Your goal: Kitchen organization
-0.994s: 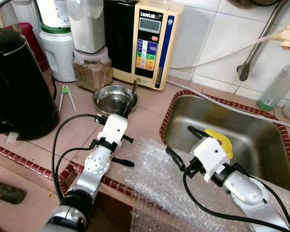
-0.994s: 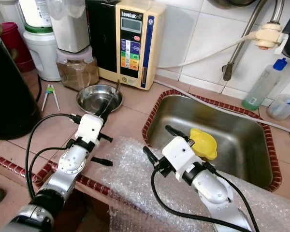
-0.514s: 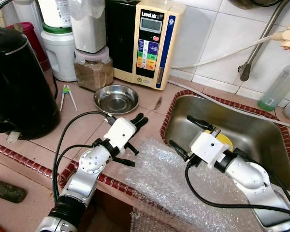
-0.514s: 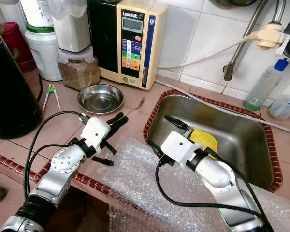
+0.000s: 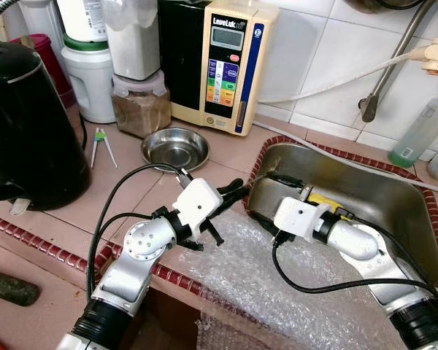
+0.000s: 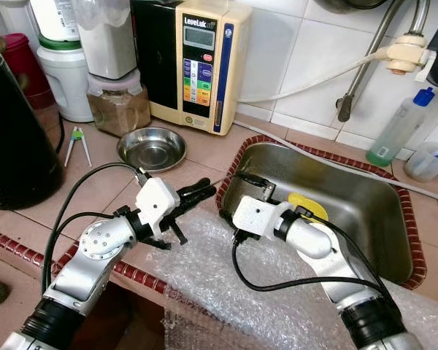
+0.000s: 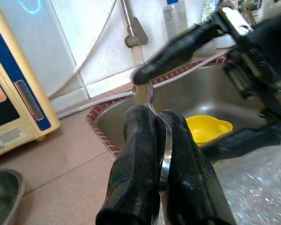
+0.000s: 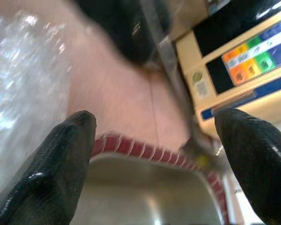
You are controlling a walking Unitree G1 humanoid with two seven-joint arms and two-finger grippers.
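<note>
My left gripper [image 5: 236, 192] is shut on a thin metal spoon [image 7: 164, 151], whose bowl end [image 7: 141, 93] sticks out past the fingertips toward the sink. It hovers over the tiled counter just left of the steel sink [image 5: 401, 191]. Facing it at the sink's left rim, my right gripper [image 5: 267, 198] is open, fingers [image 8: 61, 154] spread wide on either side of the blurred spoon tip [image 8: 171, 70]. A yellow plastic piece [image 5: 327, 200] lies in the sink behind the right wrist. The steel bowl [image 5: 175, 148] sits on the counter behind the left gripper.
Bubble wrap [image 5: 277, 281] covers the counter's front edge under both arms. A black kettle [image 5: 29, 124] stands at the left, jars [image 5: 139, 109] and a water ioniser [image 5: 230, 65] at the back wall. Green-tipped tongs [image 5: 100, 142] lie by the kettle. A bottle [image 5: 423, 131] stands behind the sink.
My left gripper carried the spoon from over the steel bowl rightward to the sink's edge. The right gripper swung left from above the yellow piece to meet it.
</note>
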